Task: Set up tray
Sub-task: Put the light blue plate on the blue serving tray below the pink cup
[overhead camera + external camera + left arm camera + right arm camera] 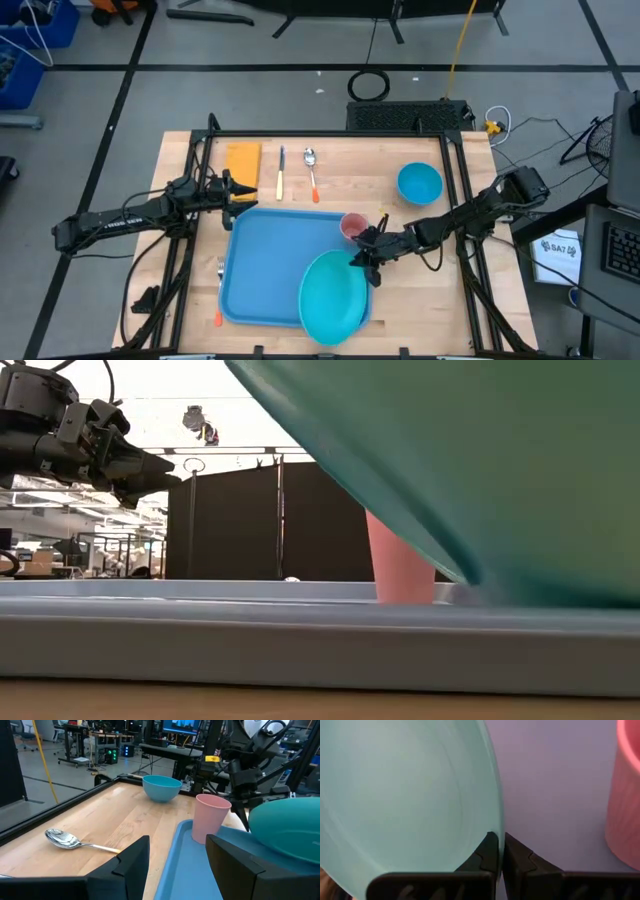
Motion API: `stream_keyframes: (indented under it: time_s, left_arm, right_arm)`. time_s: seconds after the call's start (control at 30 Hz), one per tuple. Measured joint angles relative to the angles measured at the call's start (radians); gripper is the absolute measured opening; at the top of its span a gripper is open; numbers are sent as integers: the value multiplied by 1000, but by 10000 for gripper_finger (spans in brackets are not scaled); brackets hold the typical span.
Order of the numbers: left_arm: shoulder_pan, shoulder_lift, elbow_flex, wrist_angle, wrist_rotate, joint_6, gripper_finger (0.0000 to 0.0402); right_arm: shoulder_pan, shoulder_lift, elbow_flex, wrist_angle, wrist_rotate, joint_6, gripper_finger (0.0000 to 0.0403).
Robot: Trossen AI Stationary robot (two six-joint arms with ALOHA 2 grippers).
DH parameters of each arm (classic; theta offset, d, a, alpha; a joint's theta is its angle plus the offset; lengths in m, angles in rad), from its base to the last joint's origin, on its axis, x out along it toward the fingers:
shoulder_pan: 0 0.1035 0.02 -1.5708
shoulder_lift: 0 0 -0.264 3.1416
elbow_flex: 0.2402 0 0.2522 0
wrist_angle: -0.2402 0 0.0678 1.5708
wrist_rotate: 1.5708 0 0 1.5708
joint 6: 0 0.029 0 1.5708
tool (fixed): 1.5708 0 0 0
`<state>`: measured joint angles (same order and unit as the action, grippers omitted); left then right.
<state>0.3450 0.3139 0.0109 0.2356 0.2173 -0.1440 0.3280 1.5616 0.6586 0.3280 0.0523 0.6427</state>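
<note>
The blue tray lies flat in the middle of the table. A round turquoise plate sits tilted over the tray's near right corner and fills much of the low view. My right gripper is shut on the plate's rim. A pink cup stands upright at the tray's far right corner. My left gripper hovers open and empty over the tray's far left edge; its fingers show in the left wrist view. My right gripper pinches the plate's rim on its far right side between its two fingers, one on the upper face and one on the outer side. The fingers come from the table's right, slanting down. The plate is tilted; its lower part seems to meet the tray.
A blue bowl stands at the far right of the table. A spoon, a knife and a yellow cloth lie beyond the tray. A fork lies along the tray's left side.
</note>
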Motion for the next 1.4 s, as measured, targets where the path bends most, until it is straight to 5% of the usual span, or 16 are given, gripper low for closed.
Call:
stream_keyframes:
  time_s: [0.87,1.4]
  left_arm:
    - [0,0,0,0,2,-8,200]
    - [0,0,0,0,2,-8,200]
  right_arm:
    - [48,-5,-1,-199,-9,105,1]
    - [46,-2,-5,-171,1,127,78]
